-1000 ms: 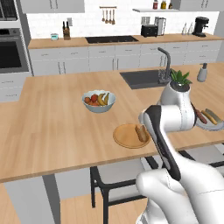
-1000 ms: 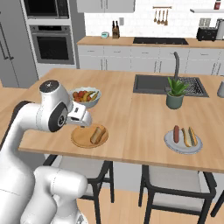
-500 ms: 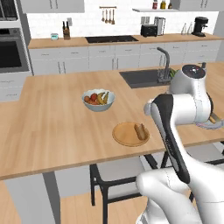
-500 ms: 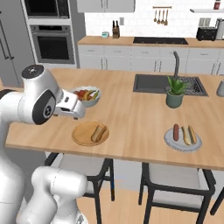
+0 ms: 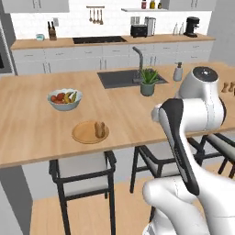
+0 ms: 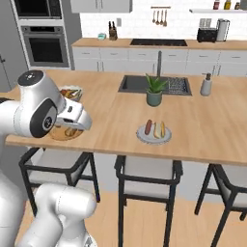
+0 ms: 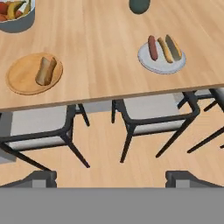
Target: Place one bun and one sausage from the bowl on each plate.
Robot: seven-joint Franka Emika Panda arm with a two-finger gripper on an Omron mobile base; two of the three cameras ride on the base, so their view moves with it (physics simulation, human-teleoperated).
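Note:
The light brown wood plate [image 7: 24, 81] [image 5: 84, 133] lies near the counter's front edge with a bun on it. To its right, the pale grey-white plate [image 7: 159, 65] [image 6: 153, 138] carries a red-brown sausage [image 7: 152, 47] and tan bun pieces [image 7: 166, 50]. My gripper [image 7: 111, 179] is open and holds nothing. It hangs back from the counter, over the floor and the stools, looking down at both plates. The bowl is in view. In the right base view my arm covers part of the wood plate [image 6: 58, 135].
A pale fruit bowl [image 7: 15, 19] [image 5: 64, 99] stands behind the wood plate. A potted plant [image 6: 154, 91] and a soap bottle [image 6: 206, 84] stand by the sink [image 6: 144, 84]. Dark stools [image 7: 153, 120] [image 7: 39, 135] line the counter's front edge.
The whole scene has slid left in both base views, so the base has driven to the right along the counter. The arm has kept about the same pose. The gripper stays open.

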